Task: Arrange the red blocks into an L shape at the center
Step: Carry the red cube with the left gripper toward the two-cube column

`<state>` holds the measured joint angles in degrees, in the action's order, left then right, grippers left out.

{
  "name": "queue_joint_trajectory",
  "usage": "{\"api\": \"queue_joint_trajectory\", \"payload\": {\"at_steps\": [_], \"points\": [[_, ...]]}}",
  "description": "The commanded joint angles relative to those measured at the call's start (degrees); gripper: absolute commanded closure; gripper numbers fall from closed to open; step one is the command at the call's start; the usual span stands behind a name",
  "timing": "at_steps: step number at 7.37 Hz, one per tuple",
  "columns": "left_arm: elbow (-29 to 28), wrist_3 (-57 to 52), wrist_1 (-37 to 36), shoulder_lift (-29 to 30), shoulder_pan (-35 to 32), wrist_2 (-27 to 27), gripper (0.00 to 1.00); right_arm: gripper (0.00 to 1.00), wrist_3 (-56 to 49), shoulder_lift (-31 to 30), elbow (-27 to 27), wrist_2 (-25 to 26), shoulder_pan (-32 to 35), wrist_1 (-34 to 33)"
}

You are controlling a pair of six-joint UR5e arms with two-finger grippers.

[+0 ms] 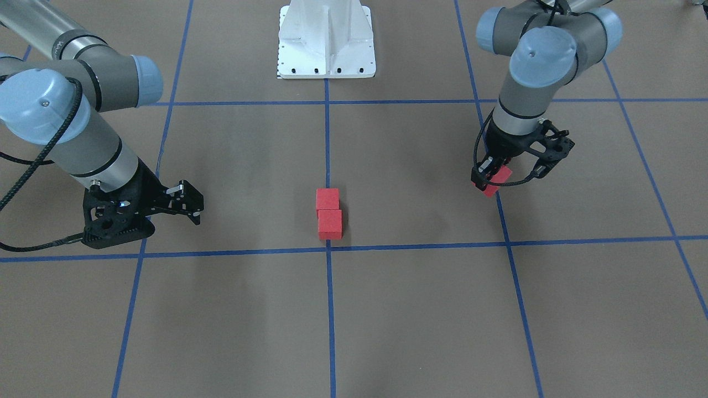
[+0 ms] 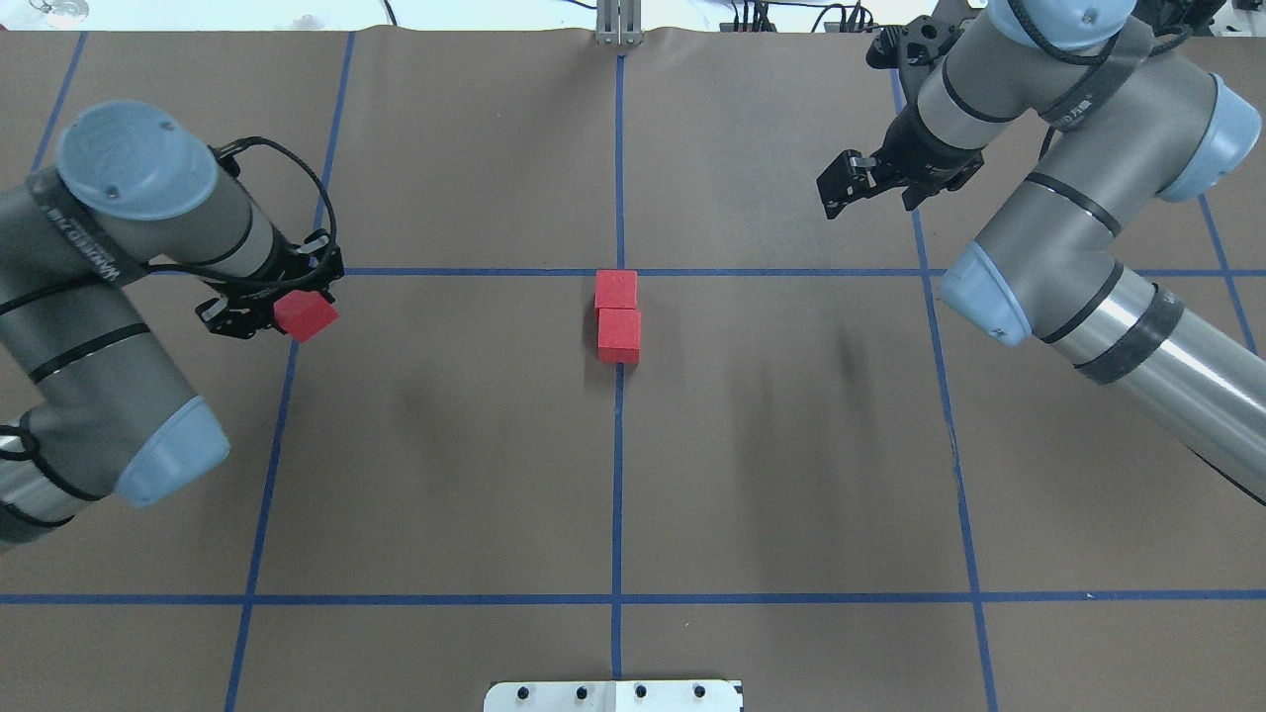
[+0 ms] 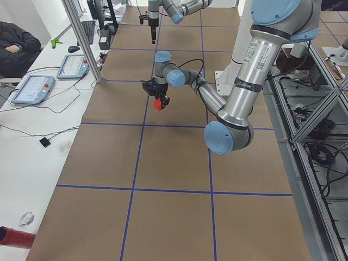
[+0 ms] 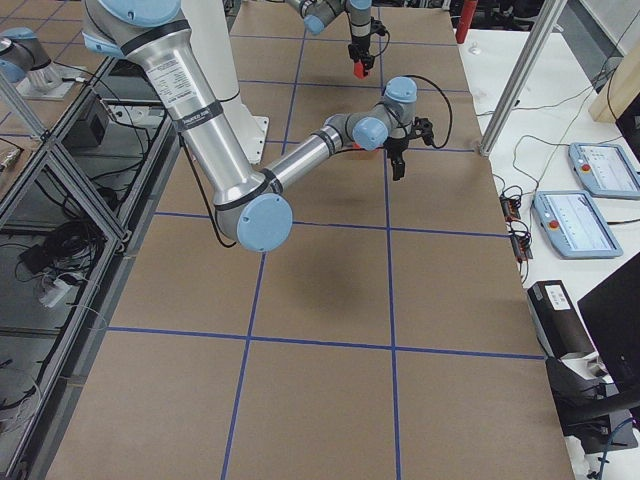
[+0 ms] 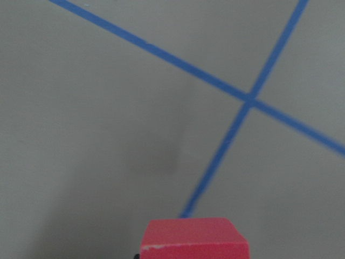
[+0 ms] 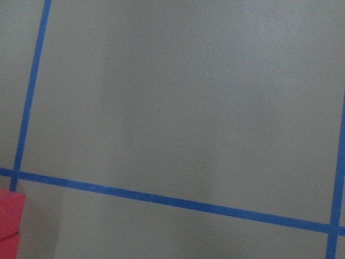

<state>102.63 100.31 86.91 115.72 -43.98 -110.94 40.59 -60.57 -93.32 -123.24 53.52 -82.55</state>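
Two red blocks (image 1: pixel 327 199) (image 1: pixel 330 224) lie touching in a row along the middle blue line, just on the robot's side of the center tape crossing (image 1: pixel 328 249). They also show in the overhead view (image 2: pixel 615 289) (image 2: pixel 619 334). My left gripper (image 1: pixel 494 179) (image 2: pixel 287 311) is shut on the third red block (image 1: pixel 498 182) (image 2: pixel 305 314) and holds it above the surface, well off to the left of the pair. That block fills the bottom of the left wrist view (image 5: pixel 194 237). My right gripper (image 1: pixel 191 204) (image 2: pixel 841 193) is open and empty, far to the right of the pair.
The white robot base plate (image 1: pixel 326 38) stands at the table's robot side. Blue tape lines (image 2: pixel 287 396) divide the brown surface. Beyond the far edge is a white desk with tablets (image 3: pixel 32 87) (image 4: pixel 590 190) and a seated person (image 3: pixel 16 41).
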Motion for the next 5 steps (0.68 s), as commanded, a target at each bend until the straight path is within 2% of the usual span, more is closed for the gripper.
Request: {"api": "queue_joint_trajectory", "payload": {"at_steps": [1, 3, 5], "points": [[-12.14, 14.42, -0.95, 11.42, 0.29, 0.11, 1.00, 0.00, -4.28, -2.27, -0.54, -0.33, 0.88, 0.02], [-21.02, 23.30, -1.13, 19.24, 1.78, 0.02, 1.00, 0.01, -6.29, -3.59, -2.39, -2.52, 1.32, 0.03], [-33.40, 28.60, 1.49, 28.38, 2.66, -0.15, 1.00, 0.01, -6.92, -4.47, -3.45, -2.61, 1.41, 0.03]]}}
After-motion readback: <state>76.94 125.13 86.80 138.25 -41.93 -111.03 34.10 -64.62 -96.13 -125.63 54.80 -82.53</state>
